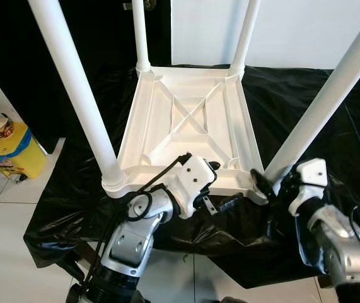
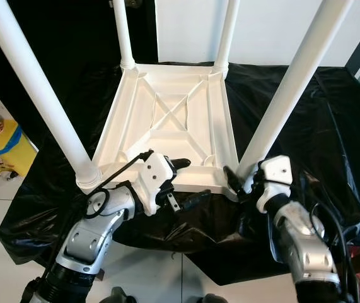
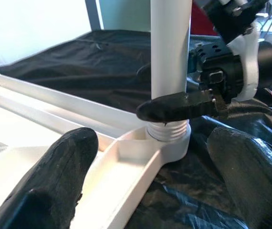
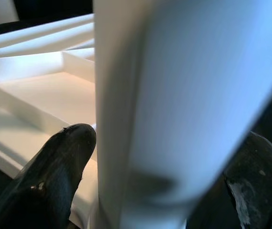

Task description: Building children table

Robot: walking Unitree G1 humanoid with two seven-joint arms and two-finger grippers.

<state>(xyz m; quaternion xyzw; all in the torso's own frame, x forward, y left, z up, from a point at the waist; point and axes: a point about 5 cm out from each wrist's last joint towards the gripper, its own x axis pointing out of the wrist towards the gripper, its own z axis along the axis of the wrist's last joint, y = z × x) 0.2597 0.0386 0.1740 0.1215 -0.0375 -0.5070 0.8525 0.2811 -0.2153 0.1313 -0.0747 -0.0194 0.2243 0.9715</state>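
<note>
1. At the far left a yellow container (image 1: 12,151) stands on the tiled floor (image 1: 9,233), well apart from the work, out of the arms' way.
2. The white children's table (image 1: 189,123) lies upside down on a bench draped in black plastic sheeting (image 1: 293,107), its ribbed underside up, so the corner sockets face up and the legs can go in from above. All four legs stand in their corners.
3. The near-left leg (image 1: 72,88) rises from its socket untouched; I judge it already seated.
4. The left pincer (image 1: 220,189) hovers at the near rim of the tabletop, between the two near legs. Its fingers (image 3: 45,191) are spread wide with nothing between them — one above the rim's inner channel, one outside it — most likely to steady the frame while the other arm works.
5. The near-right leg (image 1: 321,107) sits in its threaded socket (image 3: 168,131), some thread still bare above the collar, so it may not be fully home.
6. The right pincer (image 1: 269,186) straddles this leg low down, just above the socket; its fingertips (image 4: 59,157) flank the tube closely — a grip placed for twisting the leg tight, though whether it presses firmly I cannot tell.
</note>
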